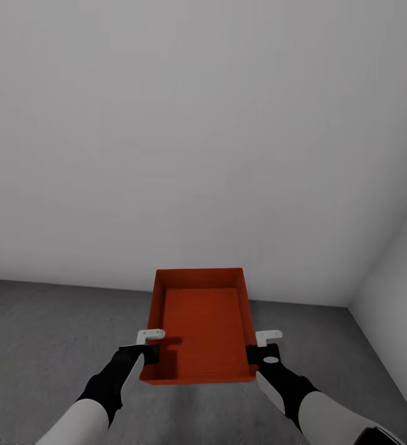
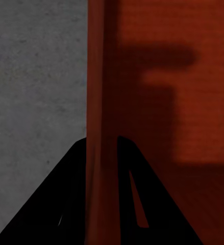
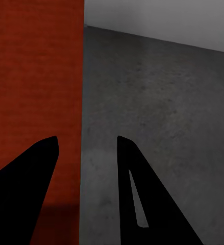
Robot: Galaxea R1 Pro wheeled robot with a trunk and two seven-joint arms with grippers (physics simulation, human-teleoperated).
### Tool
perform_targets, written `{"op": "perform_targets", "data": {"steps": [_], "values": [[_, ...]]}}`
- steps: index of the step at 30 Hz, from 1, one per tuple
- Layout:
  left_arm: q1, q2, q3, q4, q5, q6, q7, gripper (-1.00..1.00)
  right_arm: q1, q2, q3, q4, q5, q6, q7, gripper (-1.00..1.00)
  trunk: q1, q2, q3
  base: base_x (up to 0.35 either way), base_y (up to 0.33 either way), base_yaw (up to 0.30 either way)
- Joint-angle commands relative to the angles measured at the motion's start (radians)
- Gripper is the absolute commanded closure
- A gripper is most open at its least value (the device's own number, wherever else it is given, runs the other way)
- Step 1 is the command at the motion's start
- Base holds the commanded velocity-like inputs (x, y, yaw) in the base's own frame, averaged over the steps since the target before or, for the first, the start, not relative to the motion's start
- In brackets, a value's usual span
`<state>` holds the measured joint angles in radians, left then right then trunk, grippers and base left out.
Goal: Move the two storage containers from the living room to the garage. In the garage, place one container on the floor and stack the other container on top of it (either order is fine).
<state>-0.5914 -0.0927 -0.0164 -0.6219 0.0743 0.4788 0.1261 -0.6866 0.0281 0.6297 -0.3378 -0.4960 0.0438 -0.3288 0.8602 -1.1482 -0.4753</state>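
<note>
Head view: I hold one red-orange storage container (image 1: 202, 327) above the grey concrete floor (image 1: 42, 334), near the white wall (image 1: 197, 123). My left gripper (image 1: 149, 347) is clamped on its left wall. My right gripper (image 1: 260, 347) straddles its right wall, fingers spread, not visibly pinching.

Both arms reach forward. The left gripper (image 1: 149, 353) pinches the red bin's (image 1: 201, 327) left wall; the right gripper (image 1: 260, 355) straddles its right wall.

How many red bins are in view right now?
1: the red bin is held between the left gripper and right gripper, above the grey floor.
</note>
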Motion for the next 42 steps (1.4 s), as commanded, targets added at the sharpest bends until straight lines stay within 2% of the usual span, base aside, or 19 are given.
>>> {"op": "perform_targets", "data": {"steps": [1,42], "values": [[0.000,-0.001,0.007,-0.004,-0.032,-0.006,0.029,1.00,-0.001,0.019,-0.004,-0.001,-0.015,0.005,-0.009,1.00,0.000,-0.001,-0.003,0.000,0.000,0.000],[0.000,-0.001,0.006,-0.004,-0.033,-0.006,0.029,1.00,-0.001,0.019,-0.004,0.000,-0.015,0.004,-0.009,1.00,0.000,-0.001,-0.070,0.000,0.000,0.000]]}}
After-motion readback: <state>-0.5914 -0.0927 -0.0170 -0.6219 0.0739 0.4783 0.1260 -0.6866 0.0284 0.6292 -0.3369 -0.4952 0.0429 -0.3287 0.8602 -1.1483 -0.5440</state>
